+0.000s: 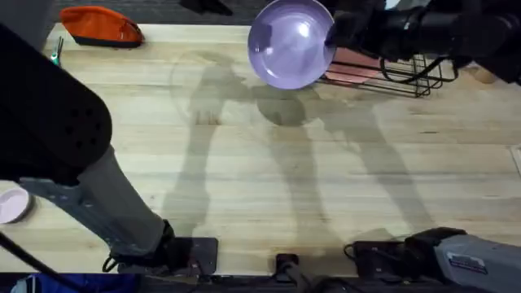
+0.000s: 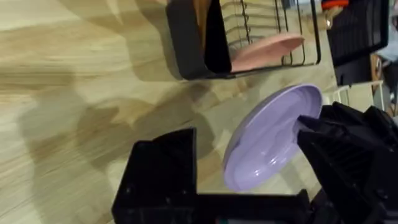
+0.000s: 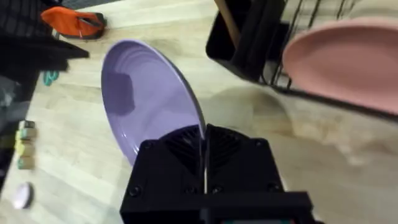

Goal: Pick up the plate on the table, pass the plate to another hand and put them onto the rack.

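Note:
The lavender plate (image 1: 291, 42) hangs tilted above the table (image 1: 269, 163) at the back, just left of the black wire rack (image 1: 411, 77). My right gripper (image 1: 332, 34) reaches in from the right and is shut on the plate's right rim. In the right wrist view the plate (image 3: 149, 106) is held by its rim between the right gripper (image 3: 203, 146) fingers. My left arm (image 1: 49, 122) looms large and dark at the left. In the left wrist view the left gripper (image 2: 239, 186) is open, both fingers (image 2: 163, 168) showing, with the plate (image 2: 273, 134) farther off past the gap.
A pink plate (image 3: 348, 56) lies in the rack, with a black utensil cup (image 3: 242, 37) at the rack's left end. An orange-red object (image 1: 102, 26) sits at the back left corner. At the left edge lies a tiny pale pink dish (image 1: 12, 203).

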